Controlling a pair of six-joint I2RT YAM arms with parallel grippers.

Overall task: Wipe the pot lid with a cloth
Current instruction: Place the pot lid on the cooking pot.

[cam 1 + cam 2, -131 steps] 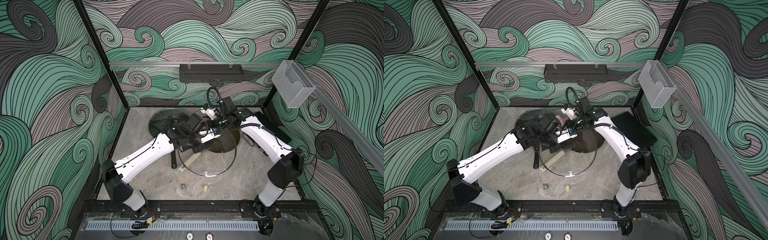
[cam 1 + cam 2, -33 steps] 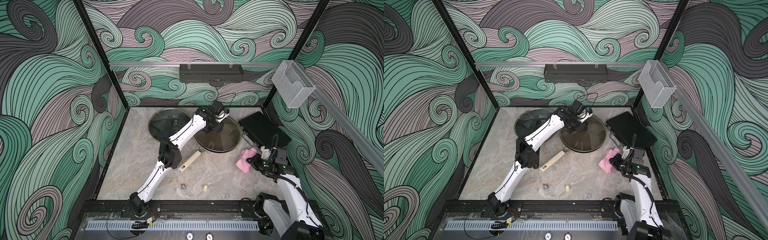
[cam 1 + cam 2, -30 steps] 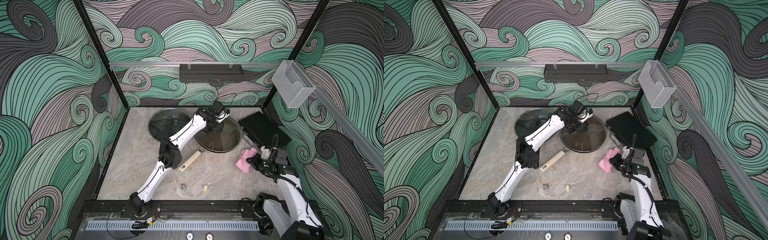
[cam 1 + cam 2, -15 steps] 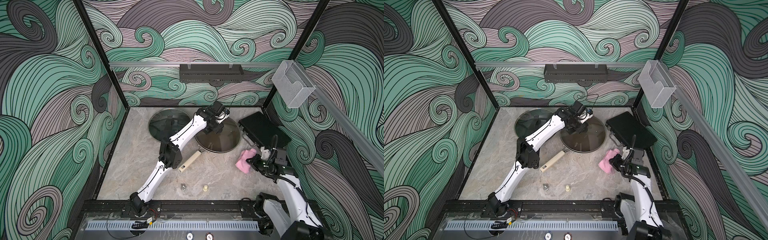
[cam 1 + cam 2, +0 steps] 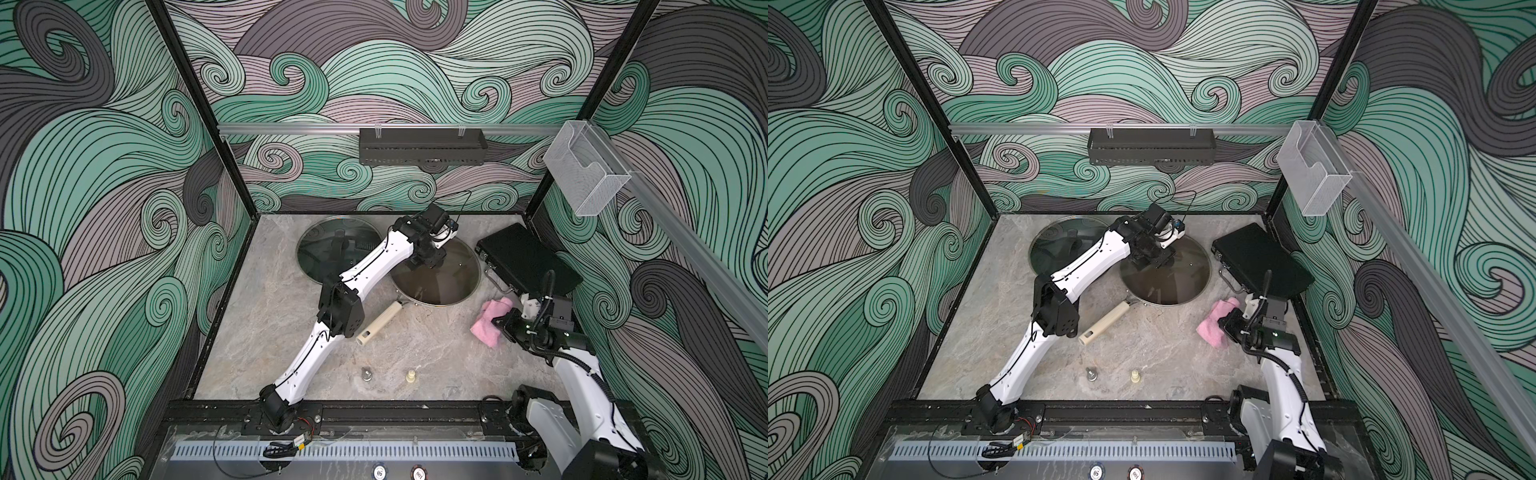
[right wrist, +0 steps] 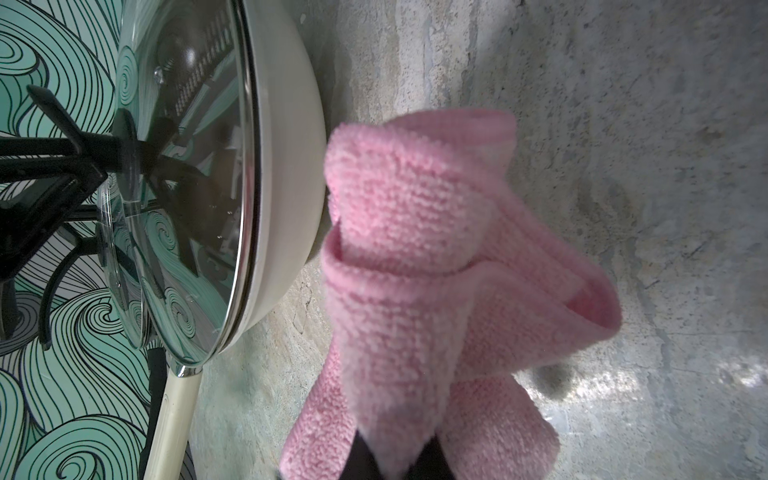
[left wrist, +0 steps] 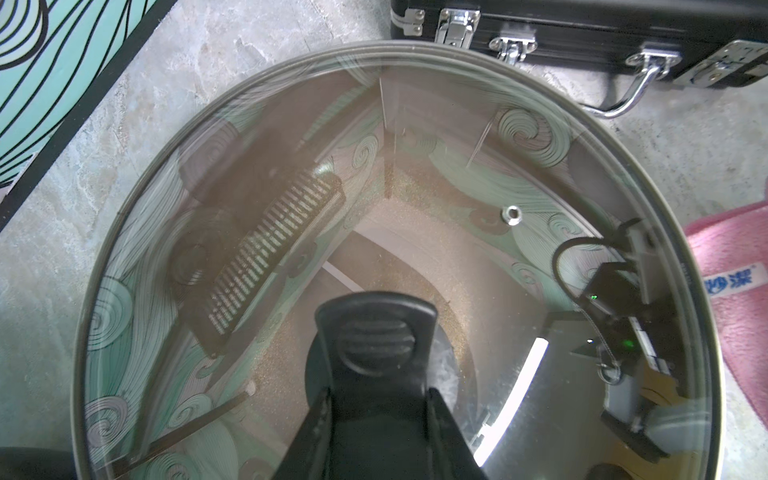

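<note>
The glass pot lid point(image 5: 451, 280) point(image 5: 1177, 284) lies on a cream pan at the back middle. My left gripper point(image 5: 428, 261) point(image 5: 1152, 262) is shut on the lid's black handle point(image 7: 376, 332), which sits between its fingers in the left wrist view. The pink cloth point(image 5: 487, 320) point(image 5: 1213, 328) is bunched to the right of the pan, low over the table. My right gripper point(image 5: 498, 323) point(image 6: 390, 465) is shut on a fold of the cloth point(image 6: 415, 249). The lid's rim point(image 6: 245, 187) and the pan's cream wall stand close beside the cloth.
The pan's cream handle point(image 5: 379, 324) points toward the front. A second glass lid point(image 5: 332, 253) on a dark pan sits at the back left. A black case point(image 5: 523, 257) lies at the back right. Two small knobs point(image 5: 366, 374) point(image 5: 410, 376) stand near the front edge.
Earlier both arms met over the raised lid with the cloth on it. Now the lid lies on the pan and my right arm has drawn back right with the cloth. The last second shows almost no motion.
</note>
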